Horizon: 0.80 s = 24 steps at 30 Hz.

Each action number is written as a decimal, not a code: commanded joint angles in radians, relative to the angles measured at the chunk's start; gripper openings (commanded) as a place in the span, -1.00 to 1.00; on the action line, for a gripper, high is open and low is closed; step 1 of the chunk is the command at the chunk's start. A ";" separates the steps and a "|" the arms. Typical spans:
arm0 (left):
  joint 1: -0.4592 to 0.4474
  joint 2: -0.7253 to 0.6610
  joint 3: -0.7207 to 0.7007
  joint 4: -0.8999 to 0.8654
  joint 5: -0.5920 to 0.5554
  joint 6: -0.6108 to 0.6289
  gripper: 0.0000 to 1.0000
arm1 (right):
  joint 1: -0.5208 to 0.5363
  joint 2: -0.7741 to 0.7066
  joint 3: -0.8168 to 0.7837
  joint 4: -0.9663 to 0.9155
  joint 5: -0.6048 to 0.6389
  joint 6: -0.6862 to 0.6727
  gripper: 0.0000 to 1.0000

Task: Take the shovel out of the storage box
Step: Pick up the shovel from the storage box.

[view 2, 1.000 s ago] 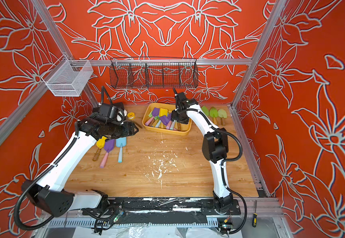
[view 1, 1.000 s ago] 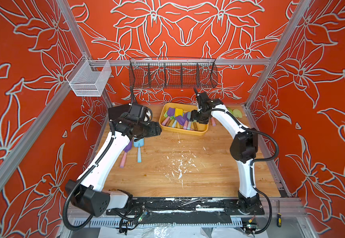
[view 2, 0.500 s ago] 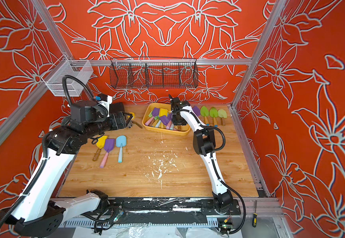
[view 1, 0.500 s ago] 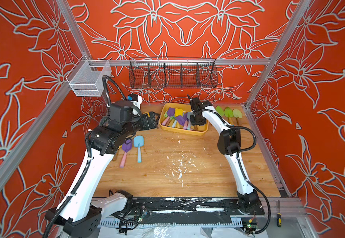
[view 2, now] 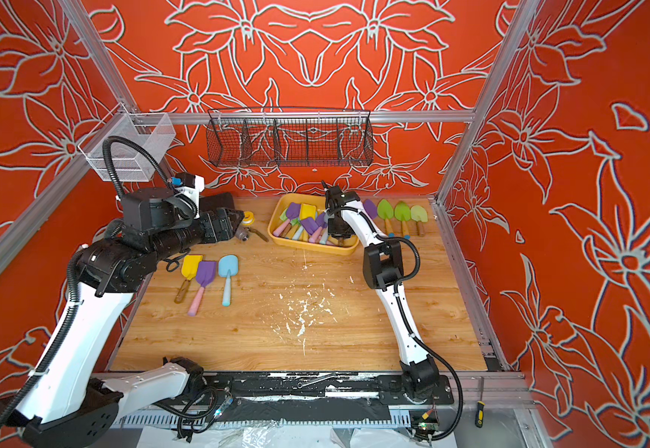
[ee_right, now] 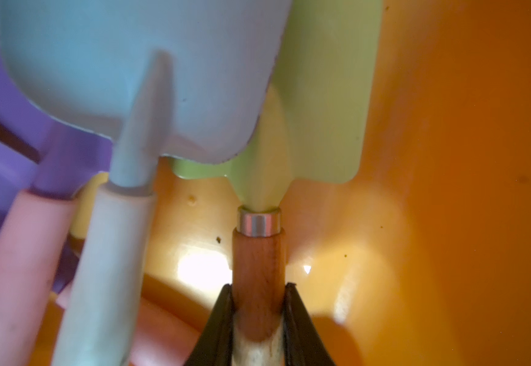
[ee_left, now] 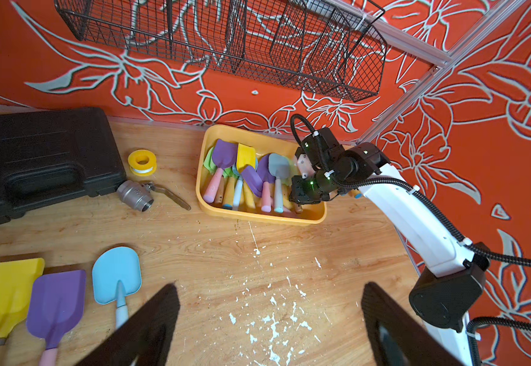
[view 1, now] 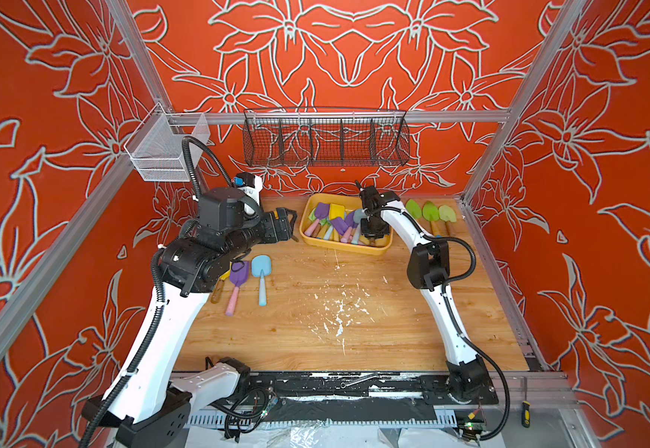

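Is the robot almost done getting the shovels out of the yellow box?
Partly. A yellow shovel, a purple shovel and a blue shovel already lie on the table, three green ones beside the box. The right gripper is shut on the wooden handle of a green shovel inside the box, not lifted yet. Many more wait inside.

Left gripper (ee_left: pixel 269 286) spread wide, right gripper (ee_right: pixel 259 294) pointing down, clamped on green shovel (ee_right: pixel 321 111)
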 commanded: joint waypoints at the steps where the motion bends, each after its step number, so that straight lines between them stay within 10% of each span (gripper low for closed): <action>1: -0.003 0.000 0.008 -0.022 -0.046 0.026 0.81 | -0.006 -0.075 0.016 -0.046 0.044 -0.048 -1.00; 24: -0.003 0.028 -0.056 0.036 -0.030 0.032 0.81 | -0.009 -0.193 0.080 -0.374 0.062 -0.111 -1.00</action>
